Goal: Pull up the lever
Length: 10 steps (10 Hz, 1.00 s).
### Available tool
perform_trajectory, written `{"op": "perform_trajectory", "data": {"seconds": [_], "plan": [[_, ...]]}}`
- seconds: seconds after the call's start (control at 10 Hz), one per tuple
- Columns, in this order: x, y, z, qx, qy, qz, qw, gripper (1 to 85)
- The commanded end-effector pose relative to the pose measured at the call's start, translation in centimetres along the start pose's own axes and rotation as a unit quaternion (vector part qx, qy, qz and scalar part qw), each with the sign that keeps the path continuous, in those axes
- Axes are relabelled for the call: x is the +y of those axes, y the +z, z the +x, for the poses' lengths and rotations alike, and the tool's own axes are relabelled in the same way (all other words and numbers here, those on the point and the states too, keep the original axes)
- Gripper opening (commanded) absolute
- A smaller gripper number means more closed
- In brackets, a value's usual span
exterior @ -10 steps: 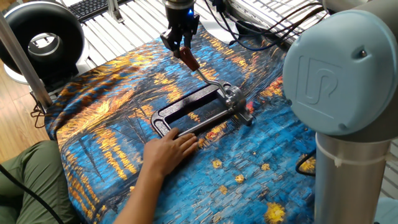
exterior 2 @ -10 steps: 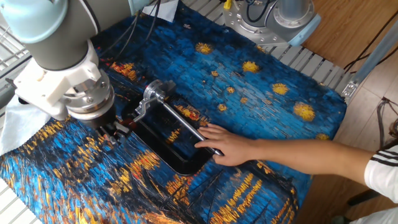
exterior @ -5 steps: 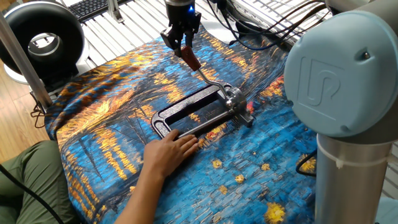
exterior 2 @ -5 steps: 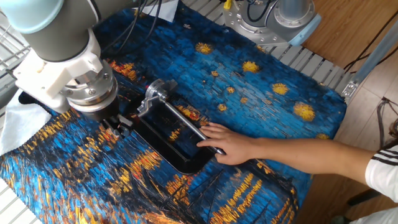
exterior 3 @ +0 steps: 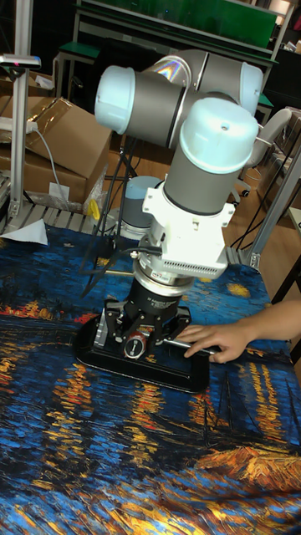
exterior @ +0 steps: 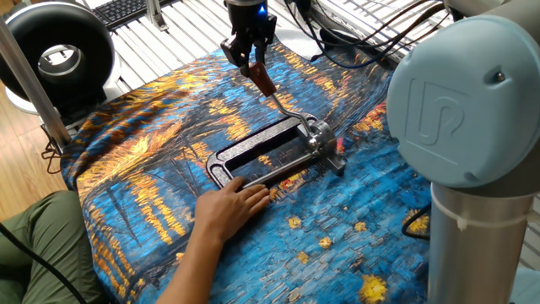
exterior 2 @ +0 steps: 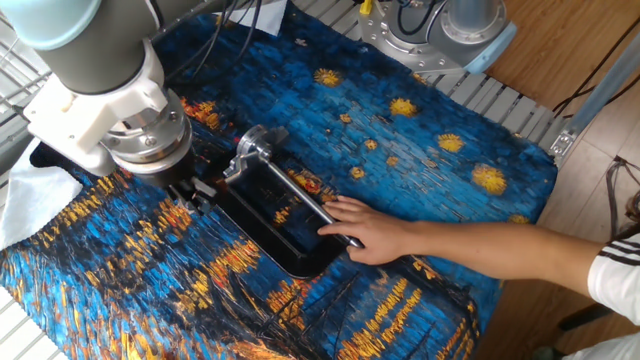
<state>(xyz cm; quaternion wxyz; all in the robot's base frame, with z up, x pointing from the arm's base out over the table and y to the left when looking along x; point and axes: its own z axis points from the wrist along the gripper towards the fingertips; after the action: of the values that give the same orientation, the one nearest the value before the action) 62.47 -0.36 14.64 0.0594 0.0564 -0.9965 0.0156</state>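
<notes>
Gripper [exterior: 256, 69]: closed on the dark red knob, jaws pinching it from both sides; wrist low over the cloth in the other fixed view.
Lever [exterior: 273, 91]: raised at a slant from the knob down to its hinge at the far end of the black clamp frame [exterior: 261, 154]; roughly halfway up, by judgement.
Hand [exterior: 229, 204]: a person's, pressed flat on the near end of the frame, holding it down.
Cloth [exterior: 152, 160]: painted blue and orange, loose under the frame.
Risk, slip: rounded knob could slide out of the pinch if the pull leaves the lever's arc.
Risk, lift: frame could tip or drag the cloth should the hand ease off.
Risk, fingers: hand close to the frame bars, pinch possible.
Containers: none seen; frame's opening shows only cloth.
</notes>
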Motion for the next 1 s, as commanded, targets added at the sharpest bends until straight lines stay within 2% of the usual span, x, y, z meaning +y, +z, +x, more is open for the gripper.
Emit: {"op": "perform_trajectory", "data": {"seconds": [0.0, 0.1, 0.5, 0.7, 0.9], "plan": [[-0.1, -0.5, 1.4, 0.019, 0.012, 0.005, 0.9997, 23.3], [-0.2, -0.6, 1.6, 0.021, 0.014, 0.008, 0.9996, 22.0], [0.0, -0.9, 1.3, 0.009, 0.007, 0.010, 0.9999, 22.3], [1.1, -0.7, 0.0, -0.006, -0.013, -0.009, 0.9999, 34.3], [1.1, -0.4, -0.9, -0.014, -0.032, -0.016, 0.9993, 42.3]]}}
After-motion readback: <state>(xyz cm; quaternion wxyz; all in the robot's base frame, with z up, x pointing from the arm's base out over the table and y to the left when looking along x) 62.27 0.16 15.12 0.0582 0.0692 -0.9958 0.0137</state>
